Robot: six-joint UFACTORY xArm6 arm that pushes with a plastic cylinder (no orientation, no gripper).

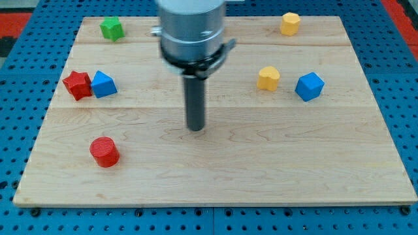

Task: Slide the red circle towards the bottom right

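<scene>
The red circle (104, 151) is a short red cylinder standing on the wooden board (274, 163) at the view's lower left. My tip (196, 128) is the lower end of a dark rod hanging from the grey arm body near the board's middle. The tip is well to the right of the red circle and a little above it in the view, with bare wood between them. It touches no block.
A red star-shaped block (77, 84) and a blue block (103, 84) touch at the left. A green block (112, 28) is at top left. Yellow blocks stand at top right (290, 23) and right of centre (268, 78), beside a blue block (309, 86).
</scene>
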